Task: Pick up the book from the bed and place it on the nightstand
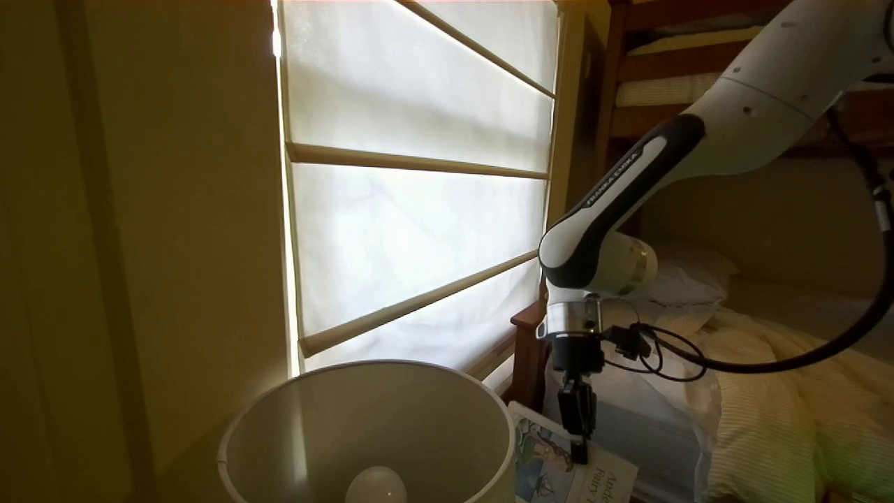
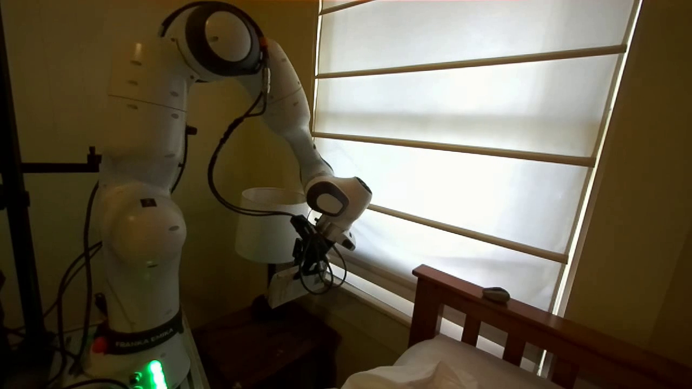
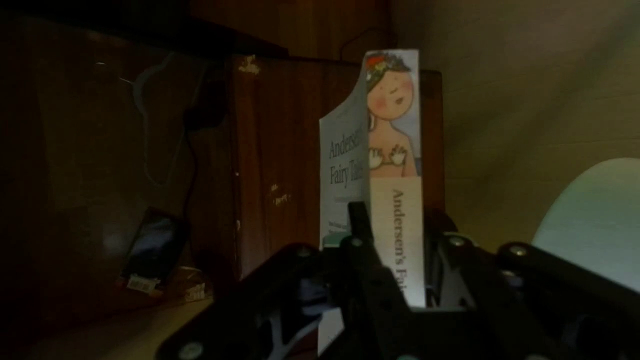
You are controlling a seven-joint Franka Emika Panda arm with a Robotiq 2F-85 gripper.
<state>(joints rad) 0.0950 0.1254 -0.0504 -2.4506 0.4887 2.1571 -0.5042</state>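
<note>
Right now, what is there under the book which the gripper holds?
Below the book, the wrist view shows the brown wooden nightstand. The book and gripper cover part of its top; anything there cannot be seen.

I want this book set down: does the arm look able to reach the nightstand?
Probably yes: the gripper holds the book above the nightstand, whose wood shows beneath in the wrist view, though the nearby lampshade might crowd one side.
</note>
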